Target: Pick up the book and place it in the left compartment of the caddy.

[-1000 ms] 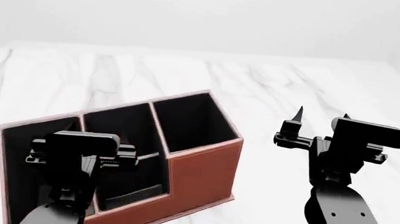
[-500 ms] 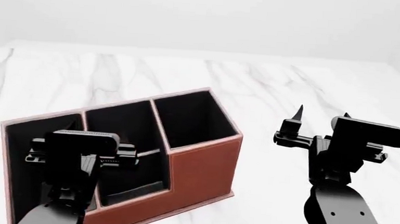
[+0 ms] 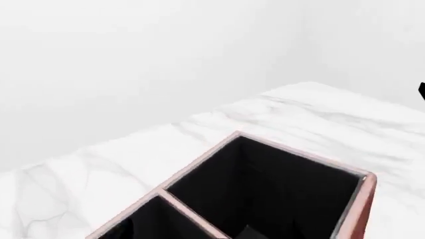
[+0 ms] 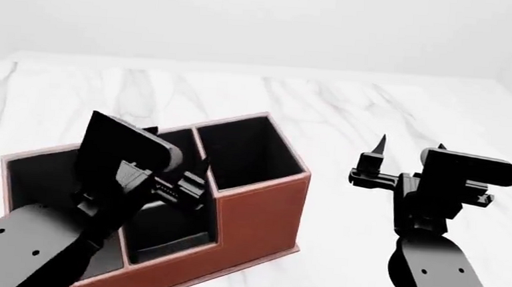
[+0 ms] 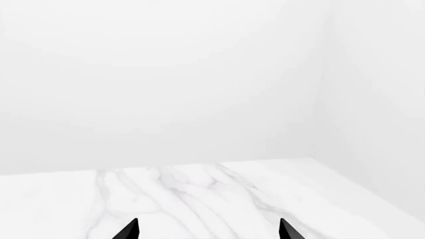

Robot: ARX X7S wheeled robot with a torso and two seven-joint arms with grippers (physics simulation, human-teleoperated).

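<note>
The reddish-brown caddy [image 4: 261, 217] with its black interior stands on the white marble table. Its long left compartment [image 4: 45, 177] is partly covered by my left arm. My left gripper [image 4: 182, 187] is tilted over the two small middle sections, and its jaws do not show clearly. In the left wrist view I see the caddy's rim [image 3: 302, 158] and its squarish end section [image 3: 265, 191], and the dark tips of both fingers. I cannot make out the book against the black lining. My right gripper [image 4: 412, 148] is open and empty above the table, right of the caddy. Its two fingertips [image 5: 133, 228] stand wide apart.
The marble table [image 4: 356, 109] runs back to a white wall, and its far edge and right edge show. My left forearm [image 4: 27, 249] crosses the front left of the caddy. My right forearm [image 4: 431, 274] rises at the front right.
My left arm has swung: its wrist now leans back and to the right over the caddy, where it hung straight down before. The right arm and the caddy have not moved.
</note>
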